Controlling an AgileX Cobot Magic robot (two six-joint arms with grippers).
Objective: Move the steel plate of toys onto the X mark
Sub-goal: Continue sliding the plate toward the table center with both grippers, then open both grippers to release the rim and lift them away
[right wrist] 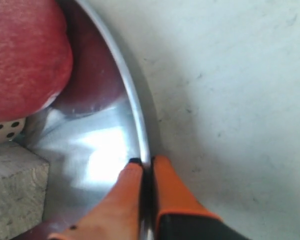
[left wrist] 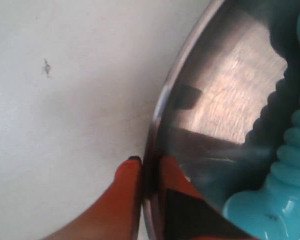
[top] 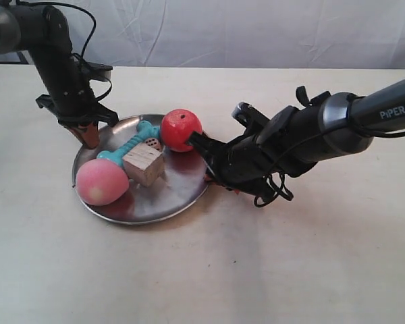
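The steel plate [top: 169, 192] [left wrist: 225, 100] [right wrist: 100, 145] holds a red apple [top: 181, 129] [right wrist: 25, 60], a pink peach [top: 101, 181], a teal bone [top: 131, 142] [left wrist: 285, 165], a wooden cube [top: 144, 164] [right wrist: 15, 190] and a spotted die [top: 152, 143] [right wrist: 5, 130]. My left gripper [top: 89, 138] [left wrist: 147, 162] is shut on the rim beside the bone. On the opposite rim, below the apple, my right gripper [top: 206, 162] [right wrist: 146, 162] is shut too. A small faint grey mark [left wrist: 46, 66], possibly the X mark, lies on the table beyond the rim.
The pale table [top: 290, 270] stretches wide in front of and to the right of the plate. A white cloth backdrop [top: 256, 30] hangs behind the table's far edge. No cross shows in the exterior view.
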